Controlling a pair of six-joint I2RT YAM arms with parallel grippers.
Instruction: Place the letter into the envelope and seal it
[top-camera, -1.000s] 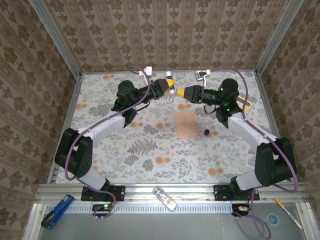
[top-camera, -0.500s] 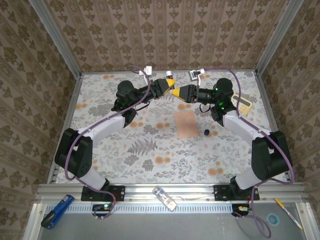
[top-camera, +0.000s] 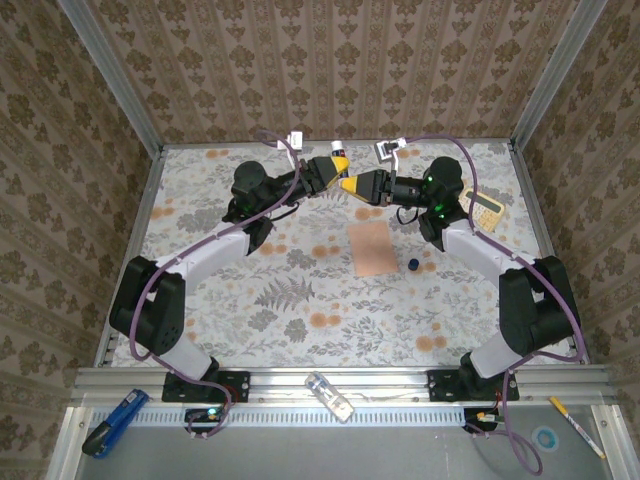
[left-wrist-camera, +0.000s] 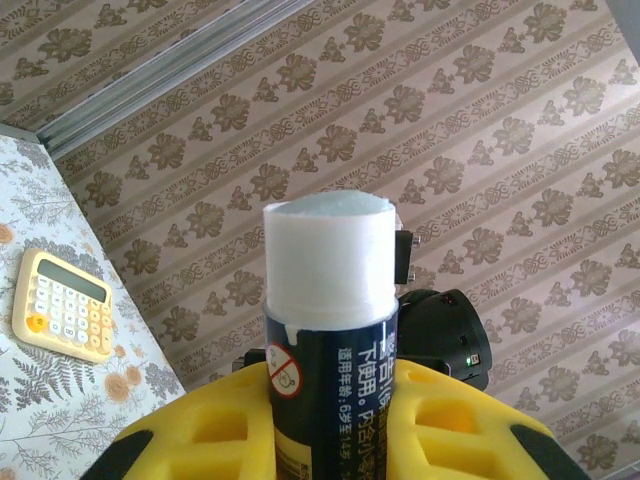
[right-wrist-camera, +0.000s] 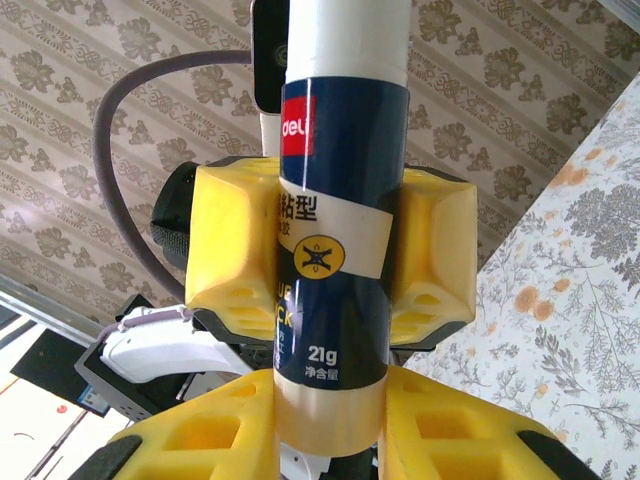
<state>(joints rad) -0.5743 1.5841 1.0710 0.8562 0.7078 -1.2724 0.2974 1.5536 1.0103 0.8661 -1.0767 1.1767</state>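
A salmon-pink envelope (top-camera: 372, 249) lies flat mid-table; no flap shows, and the letter is hidden. Above the back of the table both grippers meet at a dark blue glue stick (top-camera: 339, 150). My left gripper (top-camera: 340, 163) is shut on the stick's middle (left-wrist-camera: 330, 330), with the uncapped white end rising past its fingers. My right gripper (top-camera: 348, 184) is shut on the tan base of the stick (right-wrist-camera: 340, 200); its yellow fingers (right-wrist-camera: 200, 440) press both sides just below the left gripper's fingers (right-wrist-camera: 235, 240). My left gripper (left-wrist-camera: 330, 400) and right gripper (right-wrist-camera: 330, 420) both grip it.
A small blue cap (top-camera: 413, 264) sits just right of the envelope. A yellow calculator (top-camera: 486, 210) lies at the back right, also in the left wrist view (left-wrist-camera: 63, 305). A clear bottle (top-camera: 330, 396), a blue tool (top-camera: 115, 420) and a pen (top-camera: 577, 425) rest by the front rail.
My right gripper has moved left up to the left gripper and closed its jaws on the glue stick's base. The left arm and the envelope have stayed put.
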